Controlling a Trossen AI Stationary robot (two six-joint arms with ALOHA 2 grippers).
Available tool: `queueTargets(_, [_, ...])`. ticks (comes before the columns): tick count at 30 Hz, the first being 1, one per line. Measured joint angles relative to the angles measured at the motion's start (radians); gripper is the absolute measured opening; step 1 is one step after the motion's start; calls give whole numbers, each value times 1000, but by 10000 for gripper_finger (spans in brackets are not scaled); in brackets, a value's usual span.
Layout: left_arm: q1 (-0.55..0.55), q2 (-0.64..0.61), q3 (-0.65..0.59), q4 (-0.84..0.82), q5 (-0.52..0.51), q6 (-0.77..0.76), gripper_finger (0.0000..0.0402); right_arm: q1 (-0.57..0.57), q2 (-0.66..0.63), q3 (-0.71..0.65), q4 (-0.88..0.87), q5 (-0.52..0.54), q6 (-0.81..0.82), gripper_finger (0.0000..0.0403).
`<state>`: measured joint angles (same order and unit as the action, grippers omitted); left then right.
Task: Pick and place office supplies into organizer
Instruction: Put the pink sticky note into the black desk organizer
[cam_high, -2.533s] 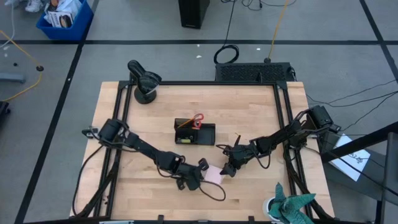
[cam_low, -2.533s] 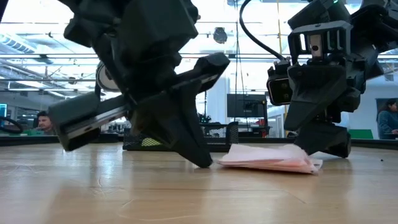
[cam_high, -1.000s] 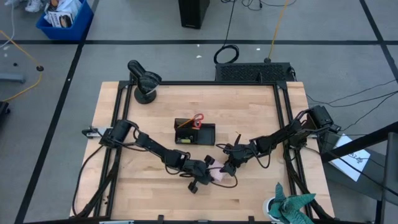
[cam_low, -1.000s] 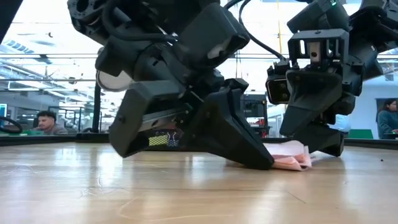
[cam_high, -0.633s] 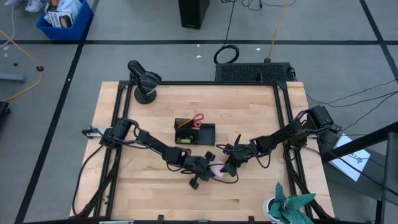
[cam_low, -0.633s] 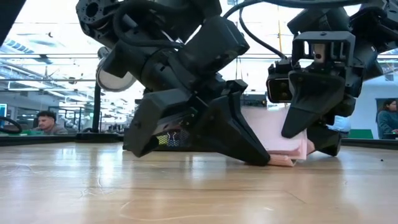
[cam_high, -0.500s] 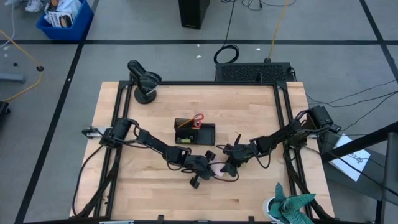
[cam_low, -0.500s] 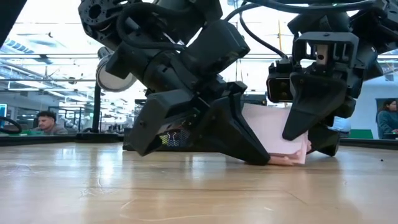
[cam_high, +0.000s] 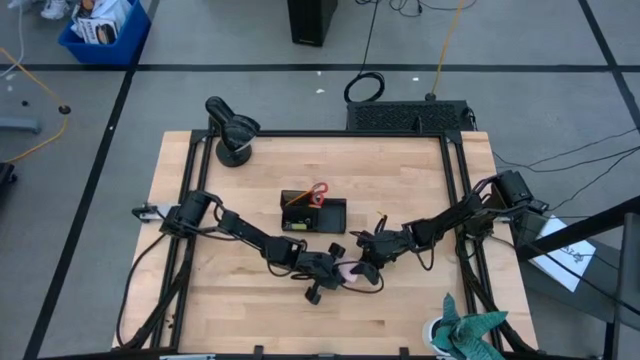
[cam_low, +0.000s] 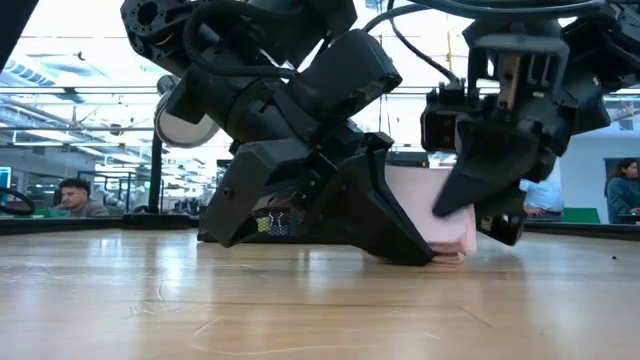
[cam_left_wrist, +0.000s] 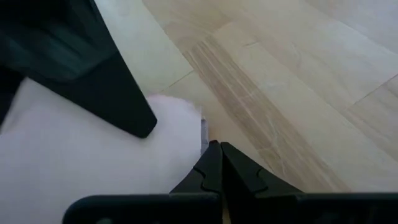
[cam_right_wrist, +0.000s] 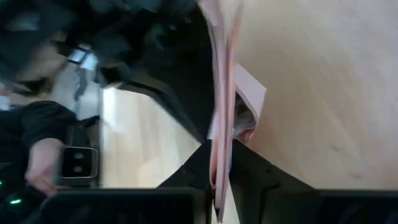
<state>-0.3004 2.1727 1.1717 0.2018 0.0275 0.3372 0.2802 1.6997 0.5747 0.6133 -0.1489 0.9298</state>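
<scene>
Wooden table (cam_high: 400, 170) carries the organizer (cam_high: 313, 214); just beside it, right gripper (cam_right_wrist: 219, 163) pinches the pink sticky-note pad (cam_low: 440, 215), left gripper (cam_left_wrist: 216, 163) pressed together alongside.

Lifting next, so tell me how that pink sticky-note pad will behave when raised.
Probably floppy: the pink sticky-note pad shows thin sheets fanning apart between the right gripper fingers. Likely light, since it stands tilted against the shut left gripper. Loose sheets may splay.

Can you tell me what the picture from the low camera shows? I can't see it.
The right gripper pinches a pink sticky-note pad on the wooden table. The left gripper, shut, presses against the pad's other side. An organizer peeks out behind.
</scene>
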Motion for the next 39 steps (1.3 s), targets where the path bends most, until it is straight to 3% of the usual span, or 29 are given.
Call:
queueTargets(8, [-9, -2, 0, -19, -4, -21, 7, 3, -2, 0, 63, -10, -7, 47])
queueTargets(12, [-27, -35, 1, -95, -19, -27, 3, 1, -15, 0, 103, -9, -21, 32])
queueTargets(16, [-68, -129, 0, -325, -82, -57, 15, -10, -76, 3, 112, 15, -74, 8])
queueTargets(22, [-147, -282, -10, -781, -138, -234, 21, -38, -181, 6, 98, 100, -144, 11])
queueTargets(27, [-224, -349, -12, -968, -191, -348, 4, -87, -190, 5, 74, 140, -158, 6])
queueTargets(35, [-348, -373, -72, -997, -186, -401, 20, -210, -184, 7, 53, 203, -86, 8])
queueTargets(39, [-424, -374, -89, -1013, -185, -475, 15, -264, -183, 69, -112, 196, -68, 7])
